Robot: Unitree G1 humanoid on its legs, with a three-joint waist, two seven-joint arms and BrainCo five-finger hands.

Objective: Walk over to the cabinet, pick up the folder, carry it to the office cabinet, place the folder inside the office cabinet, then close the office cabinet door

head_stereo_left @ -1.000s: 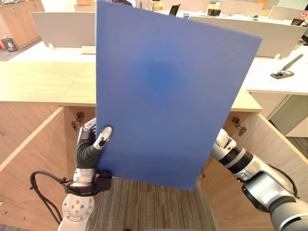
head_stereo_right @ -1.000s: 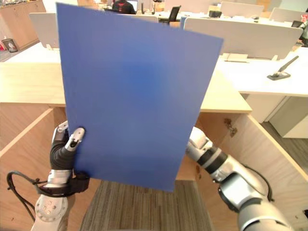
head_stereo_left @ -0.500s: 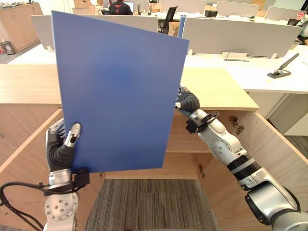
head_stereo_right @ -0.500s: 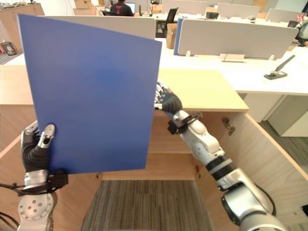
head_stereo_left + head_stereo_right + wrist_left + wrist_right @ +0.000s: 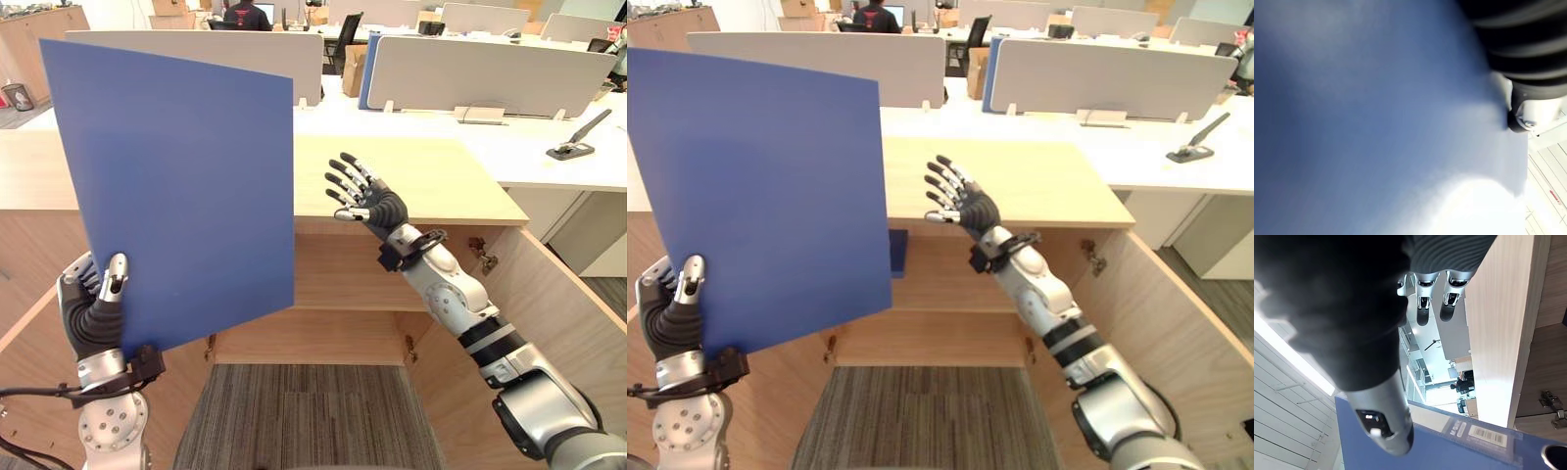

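Blue and held upright, the folder (image 5: 176,186) stands in the air before the left part of the office cabinet (image 5: 431,186), its broad face toward the camera and its upper edge above the cabinet's wooden top. The left hand (image 5: 95,308) grips its lower left corner, thumb pressed on the front face and fingers curled behind. The right hand (image 5: 367,201) is apart from the folder's right edge, over the front edge of the cabinet top, fingers straight and spread, holding nothing. The cabinet stands open, with a door (image 5: 573,294) swung out at the right and a shelf (image 5: 343,294) inside. A small dark blue object (image 5: 898,253) shows on that shelf beside the folder's edge. Behind are white desks (image 5: 549,166) with grey partitions (image 5: 490,73).
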